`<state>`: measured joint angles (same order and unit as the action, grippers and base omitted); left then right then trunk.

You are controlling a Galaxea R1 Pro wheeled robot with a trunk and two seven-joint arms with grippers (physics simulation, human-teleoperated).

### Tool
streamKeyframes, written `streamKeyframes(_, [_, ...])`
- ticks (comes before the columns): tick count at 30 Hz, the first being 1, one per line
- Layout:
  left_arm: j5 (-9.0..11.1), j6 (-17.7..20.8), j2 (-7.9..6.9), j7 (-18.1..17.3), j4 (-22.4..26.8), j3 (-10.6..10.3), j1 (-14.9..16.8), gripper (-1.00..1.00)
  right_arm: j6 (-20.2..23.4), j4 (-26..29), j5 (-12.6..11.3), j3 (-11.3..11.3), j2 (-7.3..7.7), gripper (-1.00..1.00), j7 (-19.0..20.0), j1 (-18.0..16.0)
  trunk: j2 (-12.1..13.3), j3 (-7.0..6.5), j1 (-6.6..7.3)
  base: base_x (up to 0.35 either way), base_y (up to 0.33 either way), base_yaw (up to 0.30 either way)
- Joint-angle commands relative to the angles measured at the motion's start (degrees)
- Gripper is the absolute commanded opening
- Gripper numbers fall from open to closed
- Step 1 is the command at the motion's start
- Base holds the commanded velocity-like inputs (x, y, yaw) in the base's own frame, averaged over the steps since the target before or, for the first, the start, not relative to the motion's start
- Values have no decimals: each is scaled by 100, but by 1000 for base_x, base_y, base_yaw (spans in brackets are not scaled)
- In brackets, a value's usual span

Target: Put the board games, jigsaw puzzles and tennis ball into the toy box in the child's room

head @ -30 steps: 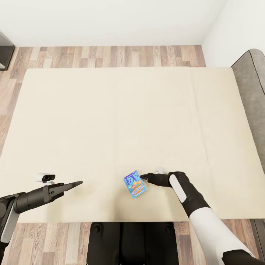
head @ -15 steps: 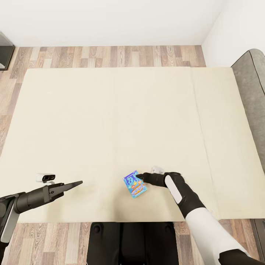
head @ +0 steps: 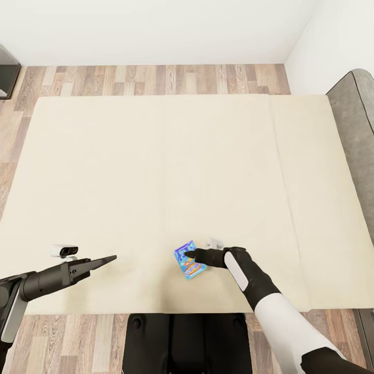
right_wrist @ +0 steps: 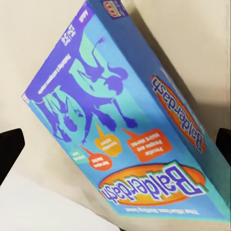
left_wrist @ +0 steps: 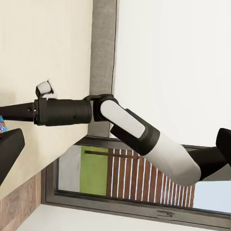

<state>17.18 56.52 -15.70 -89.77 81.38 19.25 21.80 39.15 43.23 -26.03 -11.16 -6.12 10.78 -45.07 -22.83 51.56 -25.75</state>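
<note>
Right fingers: reaching over the board game from the right; in the right wrist view, spread wide with a dark tip at each edge and the box between them; not closed on it.
Board game: a blue box lying flat on the bed, near the close edge, a bit right of the middle; "Balderdash" printed on the lid.
Left fingers: held out over the near left part of the bed, pointing right, holding nothing; can't tell how far open.
Right arm: black and white, stretched out over the bed.
Bed: big, cream, covered by a smooth sheet.
Floor: wood planks past the far side of the bed.
</note>
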Motion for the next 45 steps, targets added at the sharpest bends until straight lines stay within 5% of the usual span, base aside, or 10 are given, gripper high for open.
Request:
streamKeyframes(1, [-4,61,-2,-23,1,0,1,100,23,5,15,1,1,100,33,-2,-9,6,-3,0,0,0])
streamKeyframes(8, [-4,61,-3,-23,1,0,0,100,6,29,26,-13,-9,100,314,-2,-9,6,-3,0,0,0])
streamKeyframes(45, [-4,60,6,-23,1,-2,0,100,-3,27,27,-18,-15,100,338,0,-9,6,-3,0,5,0])
